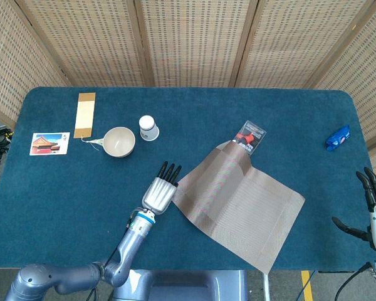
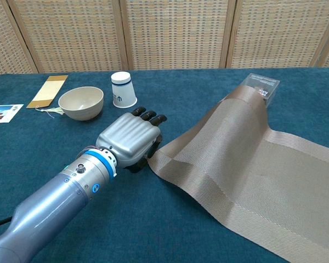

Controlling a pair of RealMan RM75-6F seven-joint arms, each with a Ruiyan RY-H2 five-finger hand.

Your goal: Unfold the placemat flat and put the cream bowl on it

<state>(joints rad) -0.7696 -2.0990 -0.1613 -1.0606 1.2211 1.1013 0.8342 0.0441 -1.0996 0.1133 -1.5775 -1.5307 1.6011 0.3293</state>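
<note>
- Head view: blue bench (image 1: 62,200) seen from above, with a brown woven placemat (image 1: 238,200) lying near the middle as the landmark.
- Placemat mostly spread out, but its far corner still folded or draped up against a small clear plastic box (image 1: 250,137) at the mat's far edge.
- Left hand (image 1: 161,191) just beside the mat's left corner, back upward, fingers stretched forward and close together; whether a fingertip touches or pinches the mat edge cannot be told from here.
- Cream bowl (image 1: 119,141) well to the left of the mat and farther back, upright, with a white paper cup (image 1: 148,128) just beside it.
- Right hand (image 1: 375,210) well to the right of the mat at the bench's near edge, fingers spread, holding nothing.
- Chest view: left hand (image 2: 130,139) low at the mat's near-left corner (image 2: 159,156), knuckles up, fingers curled downward at the mat's edge; grip underneath hidden, so hold on the mat cannot be told.
- Mat rising toward the box (image 2: 261,86) behind it, not yet lying flat there.
- Bowl (image 2: 81,102) left of and behind the mat, apart from it.
- Likely best handling: draw the left corner outward and low along the bench, gently, to slide the far fold off the box without bunching the weave; flatten fully before fetching the bowl.
</note>
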